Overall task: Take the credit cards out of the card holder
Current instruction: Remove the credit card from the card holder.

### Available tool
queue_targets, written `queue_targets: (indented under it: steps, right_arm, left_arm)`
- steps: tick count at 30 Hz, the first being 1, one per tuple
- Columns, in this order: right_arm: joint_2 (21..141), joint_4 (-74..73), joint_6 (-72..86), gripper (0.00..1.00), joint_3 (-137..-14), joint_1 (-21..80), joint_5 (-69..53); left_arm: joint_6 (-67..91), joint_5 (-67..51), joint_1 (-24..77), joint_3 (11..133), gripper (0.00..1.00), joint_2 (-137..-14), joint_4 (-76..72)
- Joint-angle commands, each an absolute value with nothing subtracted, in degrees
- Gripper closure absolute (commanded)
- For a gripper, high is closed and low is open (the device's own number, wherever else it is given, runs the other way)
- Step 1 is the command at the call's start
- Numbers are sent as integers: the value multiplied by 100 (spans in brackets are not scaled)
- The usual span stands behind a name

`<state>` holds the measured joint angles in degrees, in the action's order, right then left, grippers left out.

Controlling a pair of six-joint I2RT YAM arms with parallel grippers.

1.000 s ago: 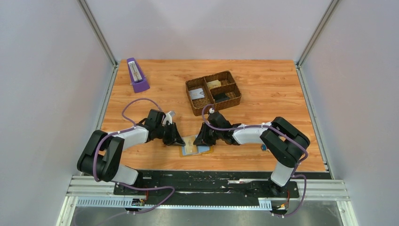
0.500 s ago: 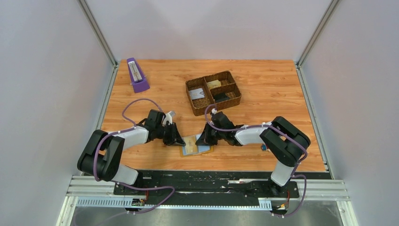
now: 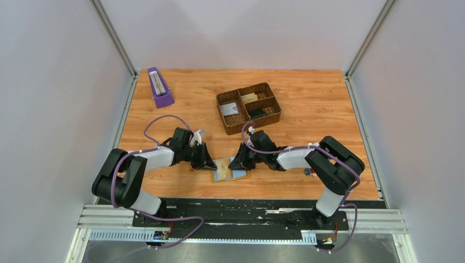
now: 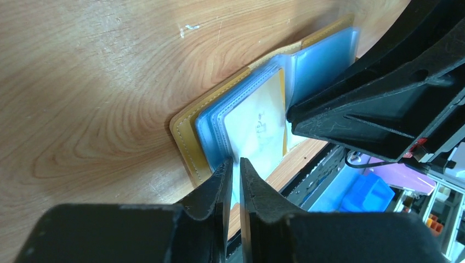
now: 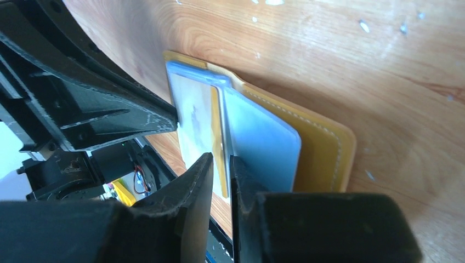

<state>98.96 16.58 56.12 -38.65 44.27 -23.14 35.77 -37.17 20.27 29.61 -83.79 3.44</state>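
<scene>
Orange-grained wooden table (image 3: pixel 307 98), pale grey walls around. In the lower centre of the top view, near the front edge, the card holder (image 3: pixel 229 171) is lying open and flat. Its mustard cover is facing down and its blue-grey clear sleeves are facing up, with a pale card (image 4: pixel 257 129) showing inside the top sleeve. Left gripper (image 4: pixel 234 163) is sitting at the holder's left side, jaws drawn to a thin slit on the sleeve's edge; it appears to be pinching the plastic and pinning the holder. Right gripper (image 5: pixel 221 160) is sitting at the right side, jaws a sliver apart astride the card-and-sleeve edge; whether it is clamping anything I cannot tell. Both gripper bodies are crowding close over the holder. My reading: no card is out of this sleeve yet, so extraction is only beginning. To do it well, the right fingers should be taking the card alone, not the sleeve film with it. The pull should be running low and slow along the pocket's open side while the left is anchoring the sleeve. If the whole holder starts sliding, the anchor needs re-seating first. The tight clearance between the grippers needs watching. Further out, a brown woven tray (image 3: pixel 263 121) is standing upper centre, well apart, and a purple metronome (image 3: pixel 159 87) is standing upper left.
</scene>
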Motion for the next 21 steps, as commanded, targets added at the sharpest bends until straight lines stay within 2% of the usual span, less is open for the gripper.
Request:
queue_targets:
  steps: [1, 14, 21]
  right_arm:
    - [10015, 1855, 5477, 80, -4141, 4412, -2450]
    - [10098, 1366, 5351, 76, -4235, 4412, -2065]
    - [9923, 1110, 5195, 83, -4297, 4412, -1946]
  left_arm:
    - [3344, -3298, 2065, 2859, 82, -8678, 483]
    - [3327, -3207, 2065, 2995, 93, -9031, 577]
    - [3332, -3136, 2073, 3048, 97, -9081, 600]
